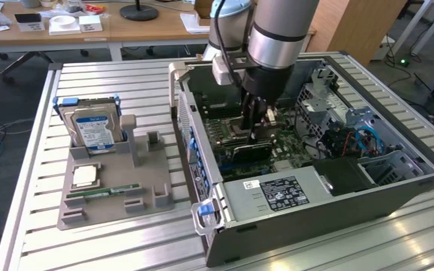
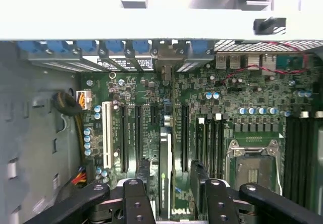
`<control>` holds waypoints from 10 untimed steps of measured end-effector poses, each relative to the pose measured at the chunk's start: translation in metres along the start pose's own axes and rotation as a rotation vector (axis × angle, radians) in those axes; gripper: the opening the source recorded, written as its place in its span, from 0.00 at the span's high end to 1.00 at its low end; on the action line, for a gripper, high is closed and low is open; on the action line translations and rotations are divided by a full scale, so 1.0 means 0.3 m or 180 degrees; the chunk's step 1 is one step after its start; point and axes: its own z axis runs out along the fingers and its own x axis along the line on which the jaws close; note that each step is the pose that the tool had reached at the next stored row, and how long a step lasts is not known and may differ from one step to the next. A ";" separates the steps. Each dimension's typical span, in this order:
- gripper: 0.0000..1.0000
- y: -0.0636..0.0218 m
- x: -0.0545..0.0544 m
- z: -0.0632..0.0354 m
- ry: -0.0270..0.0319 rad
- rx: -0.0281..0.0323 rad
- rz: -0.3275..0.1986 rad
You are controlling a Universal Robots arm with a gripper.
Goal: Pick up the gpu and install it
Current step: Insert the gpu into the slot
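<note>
The gpu (image 2: 165, 173) stands edge-on in a slot of the motherboard (image 2: 237, 93), a thin dark card with a green-lit edge. In the exterior view the gpu (image 1: 248, 151) lies low inside the open computer case (image 1: 202, 169). My gripper (image 2: 171, 167) is open and straddles the card, one black finger (image 2: 144, 176) on each side, with a narrow strip of board showing between the card and each finger. Seen from outside, the gripper (image 1: 259, 131) reaches straight down into the case, its tips just above the card.
Beside the case on the exterior view's left, a grey fixture (image 1: 156, 195) holds a silver hard drive (image 1: 92, 127), a CPU (image 1: 86, 176) and a green RAM stick (image 1: 100, 193). Inside the case are the power supply (image 1: 277, 192), the CPU socket (image 2: 255, 158) and cables (image 1: 349, 141).
</note>
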 end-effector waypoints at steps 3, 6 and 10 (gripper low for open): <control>0.55 0.000 -0.001 -0.022 -0.0001 0.0008 0.0000; 0.55 0.000 -0.002 -0.039 -0.0001 0.0018 0.0000; 0.55 0.000 -0.003 -0.061 -0.0001 0.0027 0.0000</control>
